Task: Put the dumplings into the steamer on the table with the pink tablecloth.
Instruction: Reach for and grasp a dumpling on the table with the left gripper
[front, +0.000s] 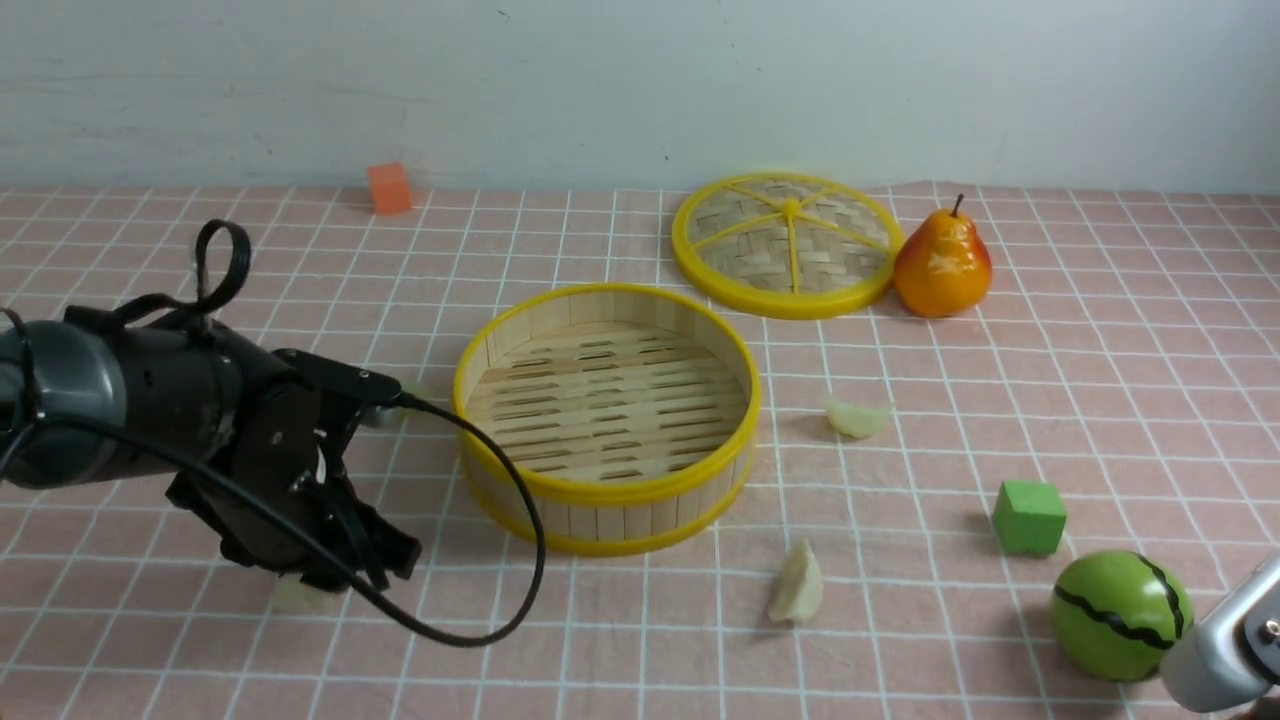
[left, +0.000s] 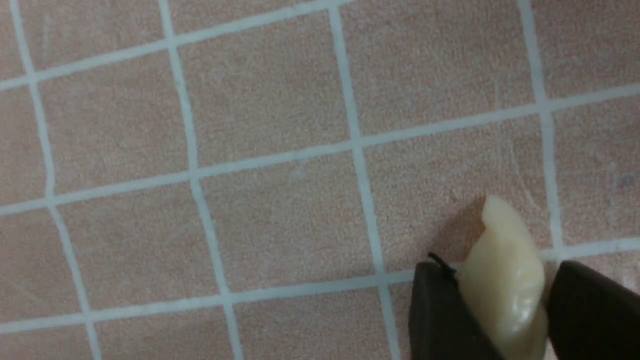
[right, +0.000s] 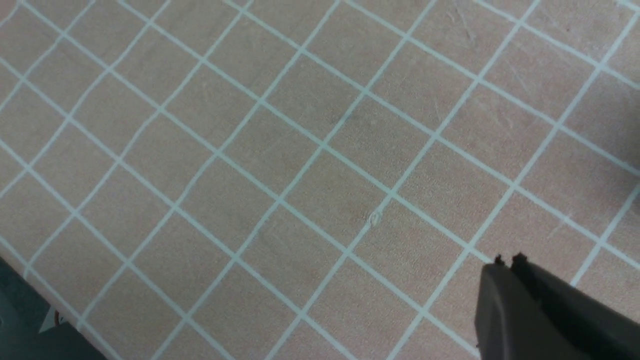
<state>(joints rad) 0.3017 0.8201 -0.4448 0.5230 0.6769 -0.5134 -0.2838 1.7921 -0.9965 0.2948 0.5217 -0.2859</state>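
The steamer (front: 605, 495) stands empty in the middle of the table's pink tablecloth (front: 900, 620). One dumpling (front: 857, 416) lies to its right and another (front: 797, 584) in front of it. My left gripper (front: 322, 583) is down at the cloth, left of the steamer. In the left wrist view its two dark fingers (left: 440, 310) are on either side of a cream dumpling (left: 505, 270), which also shows under the gripper in the front view (front: 298, 597). My right gripper (right: 507, 260) is shut and empty above bare cloth; only its silver wrist (front: 1225, 640) shows at the front right corner.
The flat woven lid (front: 785, 245) lies at the back with a pear (front: 942, 262) beside it. A green cube (front: 1029, 516) and a green striped ball (front: 1120, 615) sit at the front right, next to my right arm. An orange cube (front: 389, 187) is far back left.
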